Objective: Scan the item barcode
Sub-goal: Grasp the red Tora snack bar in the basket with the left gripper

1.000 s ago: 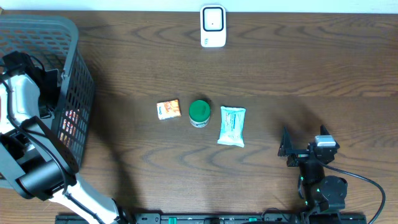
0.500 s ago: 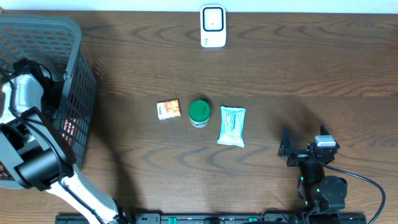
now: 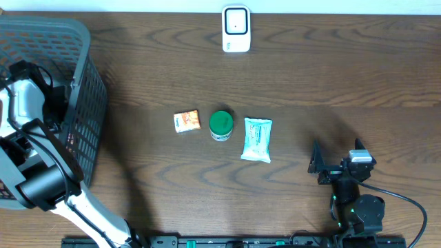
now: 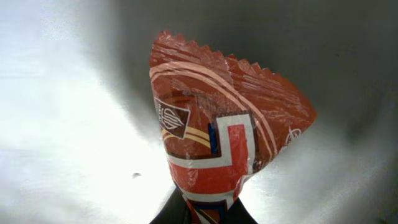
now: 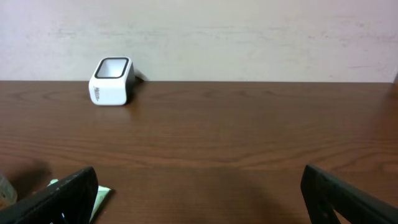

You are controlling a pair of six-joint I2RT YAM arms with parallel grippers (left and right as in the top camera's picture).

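In the left wrist view a red crinkled snack packet (image 4: 224, 130) with white and blue stripes fills the middle, pinched at its lower end by my left gripper (image 4: 202, 214), which is shut on it. Grey basket floor lies behind it. From overhead the left arm (image 3: 27, 96) reaches down into the grey mesh basket (image 3: 86, 110) at far left, so its jaws and the packet are hidden there. The white barcode scanner (image 3: 236, 29) stands at the far edge, middle, also seen as the scanner (image 5: 112, 81). My right gripper (image 3: 335, 164) rests open and empty at near right.
On the table's middle sit a small orange box (image 3: 186, 121), a green-lidded jar (image 3: 221, 125) and a pale green wipes pack (image 3: 258, 139), side by side. A corner of the wipes pack (image 5: 99, 194) shows beside my right gripper's left finger.
My left gripper has closed from open onto the red packet inside the basket, and the basket has shifted slightly. The right arm has not moved.
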